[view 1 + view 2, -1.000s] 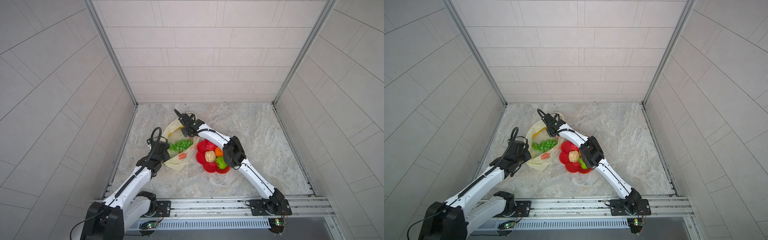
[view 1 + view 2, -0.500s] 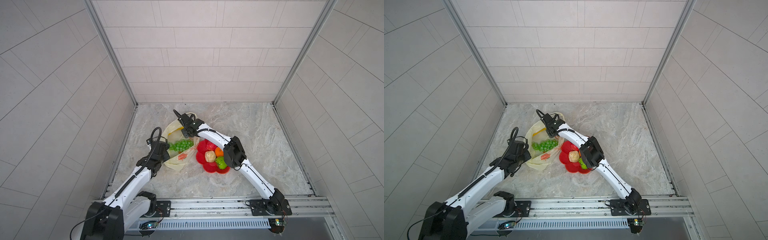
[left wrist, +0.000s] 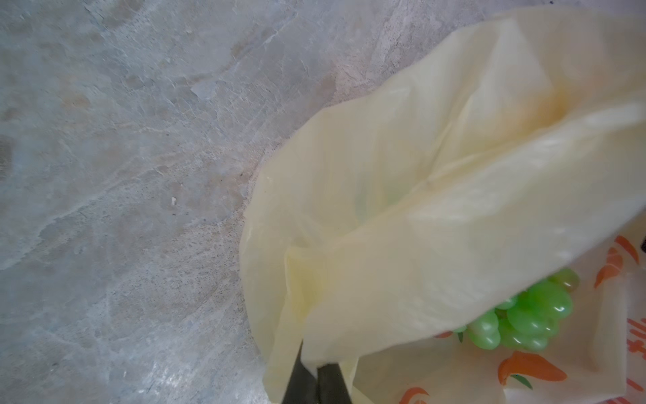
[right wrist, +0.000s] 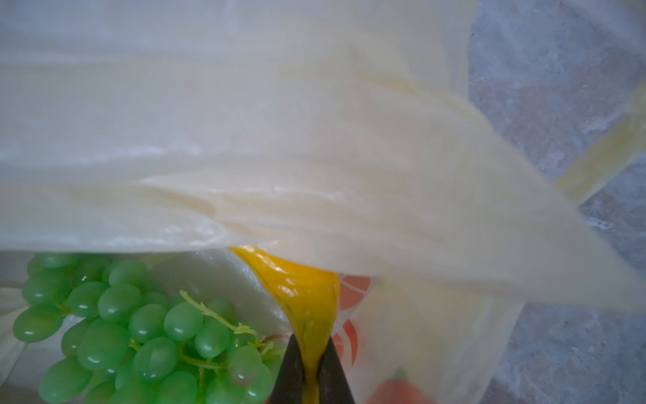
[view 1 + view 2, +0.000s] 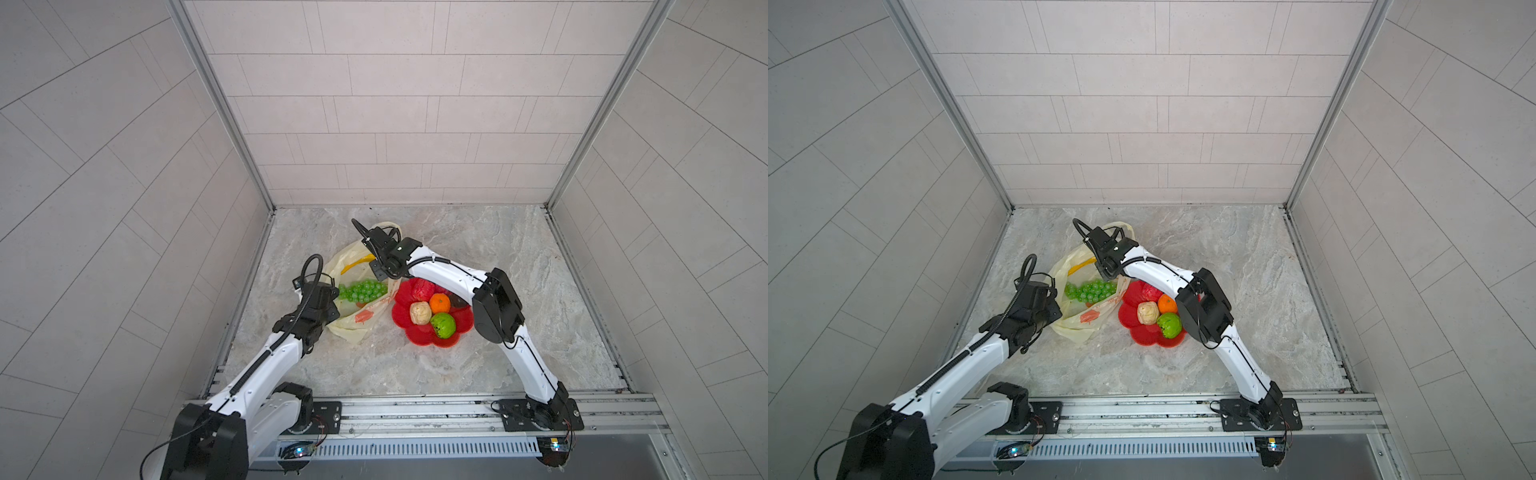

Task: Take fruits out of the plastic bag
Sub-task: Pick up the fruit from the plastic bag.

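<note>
Yellow banana (image 4: 304, 297) pinched right at its tip by the right gripper (image 4: 311, 377), is that what I'm seeing? Both black fingers (image 4: 292, 374) look squeezed onto it in the wrist view. (dan)

Yep, clamped on the banana, and the other end of it runs up under a fold of the plastic bag (image 4: 314, 140). Green grape bunch (image 4: 140, 332) lies just beside it, inside the bag too. The left gripper (image 3: 314, 383) is closed as well, but on the bag's thin film near the rim on that arm's side. (kiz)

So where's the bag sitting overall? (dan)

On the marble counter (image 5: 478, 365), nearer the left edge than the right and roughly mid-depth, with its mouth spread between the two arms. Just beside it, toward the counter's middle, is a red flower-shaped dish (image 5: 419, 338). They look like they're touching, or close to it. The dish holds an orange (image 5: 439, 303), a green apple (image 5: 444, 325), a beige piece (image 5: 420, 313) and a red piece (image 5: 422, 289). (kiz)
</note>
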`<state>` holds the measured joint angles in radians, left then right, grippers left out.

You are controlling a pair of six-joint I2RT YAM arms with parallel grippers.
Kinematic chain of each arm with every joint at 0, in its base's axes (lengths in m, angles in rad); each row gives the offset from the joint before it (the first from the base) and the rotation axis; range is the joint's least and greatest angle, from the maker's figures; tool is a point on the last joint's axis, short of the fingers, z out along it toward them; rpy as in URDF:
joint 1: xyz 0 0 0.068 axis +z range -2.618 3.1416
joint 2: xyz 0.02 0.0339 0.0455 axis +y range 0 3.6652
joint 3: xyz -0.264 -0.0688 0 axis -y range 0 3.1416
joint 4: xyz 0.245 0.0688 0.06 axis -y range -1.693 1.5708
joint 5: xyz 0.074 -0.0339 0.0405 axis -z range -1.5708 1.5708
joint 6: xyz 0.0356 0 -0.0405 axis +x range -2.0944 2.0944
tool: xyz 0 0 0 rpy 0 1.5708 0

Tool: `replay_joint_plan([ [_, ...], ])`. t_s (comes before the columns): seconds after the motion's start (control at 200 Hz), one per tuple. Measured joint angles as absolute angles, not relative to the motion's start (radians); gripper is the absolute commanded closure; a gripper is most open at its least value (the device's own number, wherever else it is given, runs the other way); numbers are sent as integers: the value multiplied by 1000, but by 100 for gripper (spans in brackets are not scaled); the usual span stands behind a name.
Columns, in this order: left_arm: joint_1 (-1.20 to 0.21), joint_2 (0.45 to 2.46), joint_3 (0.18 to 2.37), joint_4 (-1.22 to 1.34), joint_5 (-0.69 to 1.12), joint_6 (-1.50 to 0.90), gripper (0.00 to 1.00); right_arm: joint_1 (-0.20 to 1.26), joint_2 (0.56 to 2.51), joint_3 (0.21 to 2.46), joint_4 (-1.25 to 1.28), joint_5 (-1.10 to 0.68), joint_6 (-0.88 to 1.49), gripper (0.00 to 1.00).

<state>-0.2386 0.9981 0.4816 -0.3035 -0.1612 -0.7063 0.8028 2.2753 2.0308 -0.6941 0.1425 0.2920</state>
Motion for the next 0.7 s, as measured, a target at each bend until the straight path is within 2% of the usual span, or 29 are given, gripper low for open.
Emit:
replay_joint_plan([
  [0.26, -239, 998, 482, -304, -163, -706, 100, 809, 2173, 1845, -630, 143, 282, 92],
  [0.7, -238, 998, 482, -310, -176, -706, 100, 841, 2086, 1692, -586, 160, 261, 93],
])
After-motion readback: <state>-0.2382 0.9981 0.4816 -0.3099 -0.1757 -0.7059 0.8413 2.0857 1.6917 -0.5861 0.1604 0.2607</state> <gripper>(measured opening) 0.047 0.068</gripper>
